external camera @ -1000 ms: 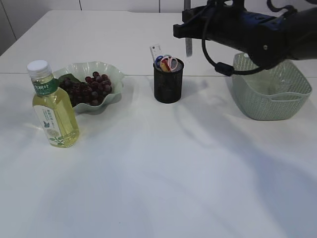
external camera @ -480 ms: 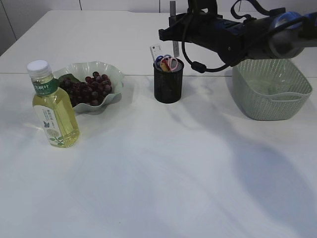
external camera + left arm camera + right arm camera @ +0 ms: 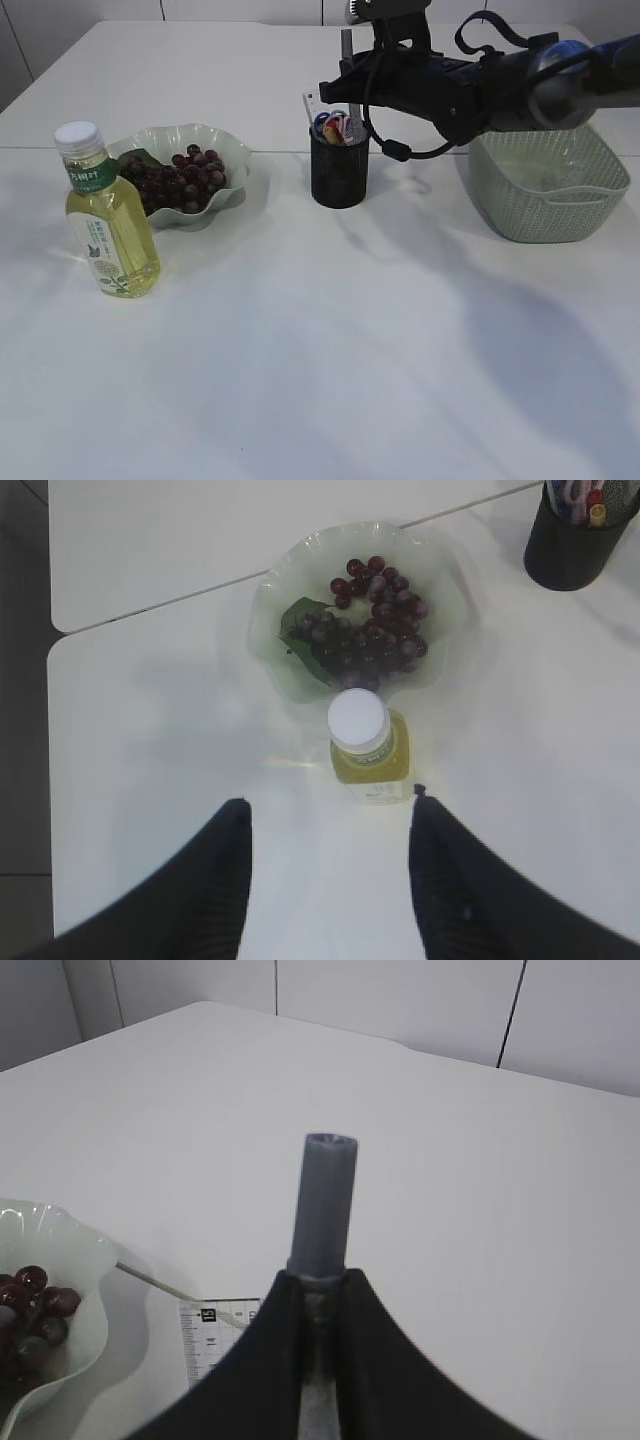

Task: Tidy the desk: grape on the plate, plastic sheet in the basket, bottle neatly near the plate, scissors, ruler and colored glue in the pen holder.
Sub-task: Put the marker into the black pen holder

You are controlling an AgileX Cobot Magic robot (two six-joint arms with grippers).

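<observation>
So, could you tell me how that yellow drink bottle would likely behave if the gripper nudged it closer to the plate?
The bottle looks nearly full, so probably heavy for its size. It is tall and narrow, so a push near the cap might tip it. Its smooth plastic may slide on the table.

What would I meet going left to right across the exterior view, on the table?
bottle → plate of grapes → pen holder → basket
</observation>
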